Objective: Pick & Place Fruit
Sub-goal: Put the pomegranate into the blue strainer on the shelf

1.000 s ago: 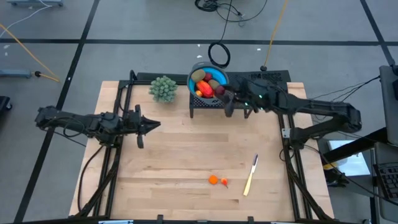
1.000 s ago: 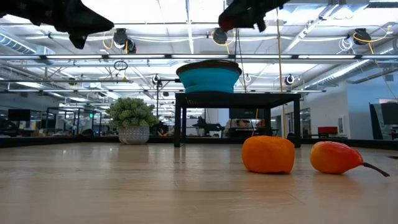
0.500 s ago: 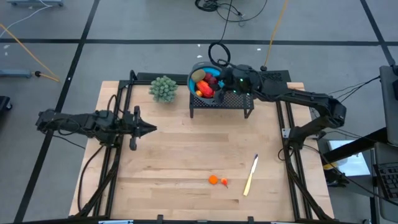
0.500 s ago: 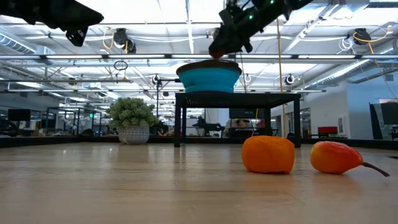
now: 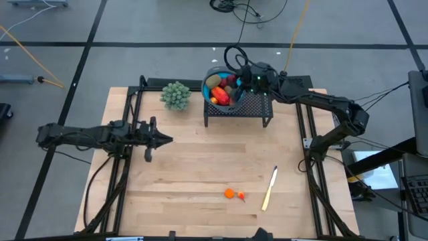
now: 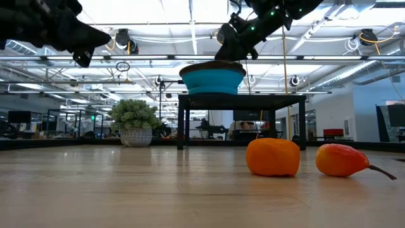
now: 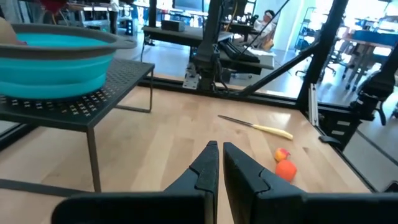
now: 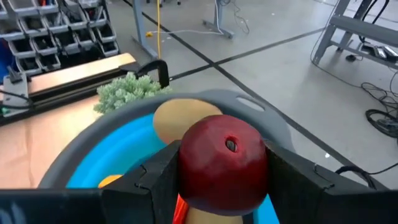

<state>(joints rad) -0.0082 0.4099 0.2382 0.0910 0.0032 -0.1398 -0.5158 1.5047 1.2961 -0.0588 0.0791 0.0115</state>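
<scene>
- From overhead I get even, diffuse light on the wooden table point(image 5: 200, 167); shadows under the arms are faint and soft.
- At table height, the ceiling lights point(image 6: 190, 12) blow out to white glare, and the arms read as dark silhouettes against them.
- The near orange fruit point(image 6: 273, 157) looks slightly soft; the room behind is sharper.
- In my right wrist view, the red apple point(image 8: 224, 165) is sharp, with a soft highlight on top.
- The left wrist view is bright, its edges bowed.

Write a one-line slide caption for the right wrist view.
The right end effector holds a dark red apple over the blue bowl, a green plant beyond.
</scene>
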